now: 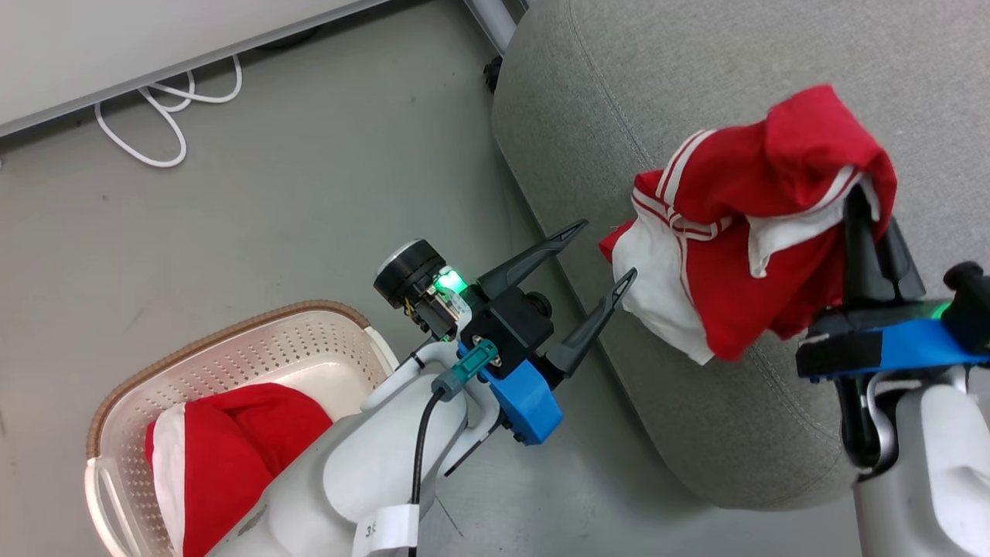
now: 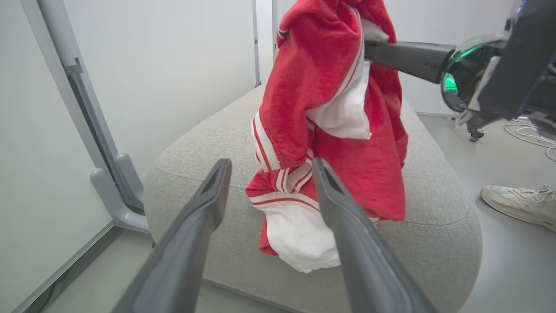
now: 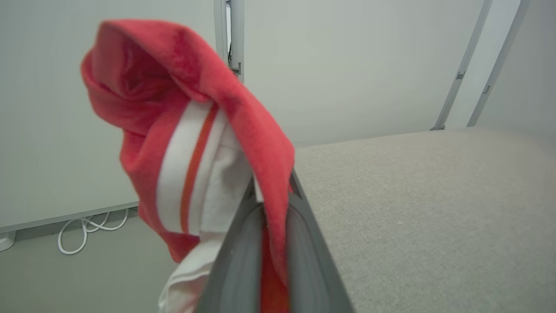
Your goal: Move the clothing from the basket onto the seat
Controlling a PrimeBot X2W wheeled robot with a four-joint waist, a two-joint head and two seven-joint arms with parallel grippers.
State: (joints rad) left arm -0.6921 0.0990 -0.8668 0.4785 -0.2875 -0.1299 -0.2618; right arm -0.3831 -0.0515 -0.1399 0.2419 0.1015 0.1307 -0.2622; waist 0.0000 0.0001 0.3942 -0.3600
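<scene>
One plain garment (image 1: 232, 441) half hidden, basket (image 1: 309, 356) cropped

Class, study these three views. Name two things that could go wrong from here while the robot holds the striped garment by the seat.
1. The right tool, shut on the striped garment, holds it near the rounded edge of the seat. If released here, it might slide to the floor.
2. The open left tool sits close to the hanging cloth and could snag it.
</scene>
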